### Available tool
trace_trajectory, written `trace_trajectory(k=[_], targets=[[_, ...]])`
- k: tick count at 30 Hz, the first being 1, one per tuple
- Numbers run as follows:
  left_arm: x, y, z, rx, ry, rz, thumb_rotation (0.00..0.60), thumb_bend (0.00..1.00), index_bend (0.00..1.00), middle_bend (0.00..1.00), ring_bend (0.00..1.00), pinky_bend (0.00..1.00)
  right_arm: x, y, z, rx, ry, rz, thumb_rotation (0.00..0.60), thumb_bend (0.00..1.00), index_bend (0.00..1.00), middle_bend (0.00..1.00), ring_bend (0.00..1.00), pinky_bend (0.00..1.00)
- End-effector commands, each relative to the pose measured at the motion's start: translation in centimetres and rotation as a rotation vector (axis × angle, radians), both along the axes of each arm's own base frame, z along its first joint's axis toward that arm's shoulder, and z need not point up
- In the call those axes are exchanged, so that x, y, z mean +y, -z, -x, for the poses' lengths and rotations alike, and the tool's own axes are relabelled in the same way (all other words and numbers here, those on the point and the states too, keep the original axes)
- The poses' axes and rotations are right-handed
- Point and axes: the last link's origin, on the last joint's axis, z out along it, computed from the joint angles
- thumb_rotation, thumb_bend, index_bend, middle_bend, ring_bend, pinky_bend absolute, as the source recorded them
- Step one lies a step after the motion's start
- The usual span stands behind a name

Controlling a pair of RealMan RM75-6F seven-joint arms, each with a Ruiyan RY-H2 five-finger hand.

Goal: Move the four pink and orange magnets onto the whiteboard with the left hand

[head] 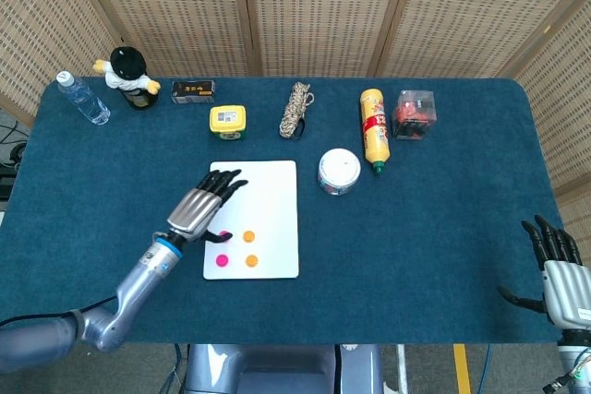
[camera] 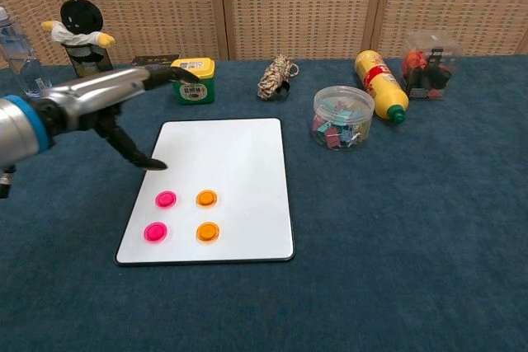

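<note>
The whiteboard [head: 268, 193] [camera: 235, 154] lies flat on the blue table. On its near left part sit two pink magnets [camera: 166, 199] [camera: 153, 232] and two orange magnets [camera: 206, 198] [camera: 207, 231], set in a square. In the head view one pink magnet [head: 221, 262] and both orange magnets [head: 248, 237] [head: 251, 261] show; the other pink one is partly under my hand. My left hand [head: 199, 207] [camera: 115, 100] hovers above the board's left edge with fingers spread and nothing in it. My right hand [head: 559, 269] hovers open at the table's near right corner.
Along the back stand a water bottle [head: 81, 97], a black-hatted toy [head: 129, 76], a small dark box [head: 193, 91], a yellow tub [camera: 191, 80], a rope coil [camera: 276, 77], a yellow bottle [camera: 379, 85] and a clear case [camera: 427, 64]. A round jar of clips [camera: 342, 117] sits right of the board.
</note>
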Motion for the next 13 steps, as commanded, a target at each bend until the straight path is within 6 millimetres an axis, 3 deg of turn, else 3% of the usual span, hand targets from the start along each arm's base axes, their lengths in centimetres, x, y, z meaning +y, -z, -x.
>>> trace_trajectory(k=[1, 5, 9, 13], targets=[[-2.4, -4.0, 3.9, 0.053, -0.053, -0.099, 0.600, 0.04, 0.00, 0.00, 0.00, 0.00, 0.0, 0.0, 0.0, 0.002, -0.002, 0.001, 0.600, 0.00, 0.00, 0.00, 0.00, 0.00], [-7.2, -9.7, 10.0, 0.129, -0.205, -0.311, 0.600, 0.00, 0.00, 0.00, 0.00, 0.00, 0.0, -0.1, -0.1, 0.026, -0.020, 0.022, 0.600, 0.00, 0.00, 0.00, 0.00, 0.00], [-11.0, -12.5, 13.4, 0.151, -0.316, -0.417, 0.600, 0.00, 0.00, 0.00, 0.00, 0.00, 0.1, -0.1, -0.2, 0.080, -0.055, 0.062, 0.600, 0.00, 0.00, 0.00, 0.00, 0.00], [-13.6, -13.9, 14.9, 0.138, -0.385, -0.452, 0.600, 0.00, 0.00, 0.00, 0.00, 0.00, 0.2, 0.1, -0.3, 0.101, -0.077, 0.088, 0.600, 0.00, 0.00, 0.00, 0.00, 0.00]])
